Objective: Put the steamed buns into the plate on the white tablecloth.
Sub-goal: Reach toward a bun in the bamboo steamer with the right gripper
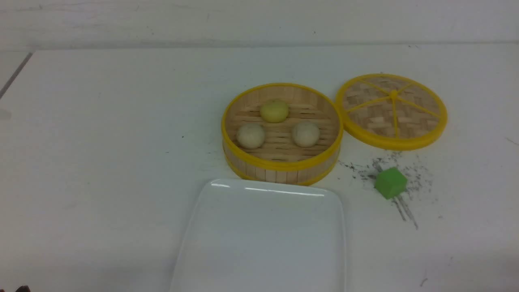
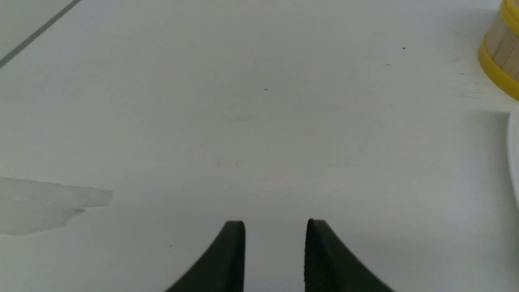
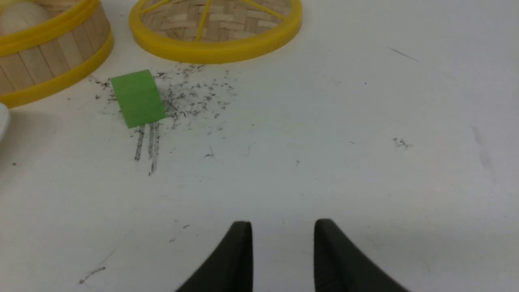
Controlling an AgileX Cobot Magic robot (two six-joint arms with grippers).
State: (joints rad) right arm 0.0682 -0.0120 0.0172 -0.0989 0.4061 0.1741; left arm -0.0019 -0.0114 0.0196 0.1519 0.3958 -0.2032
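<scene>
White tablecloth stretches under my left gripper and right gripper. Both have their jaws slightly parted and hold nothing. Ahead lies the plate, and just beyond it the bamboo steamer basket holds all three steamed buns. I judge a finger could snag the basket wall, or a dropped bun could roll on the glaze. The buns sit dome-up, round, with no long axis.

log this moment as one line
steamed buns: all three in steamer | plate: empty | left gripper: open | right gripper: open | lid: off
</scene>
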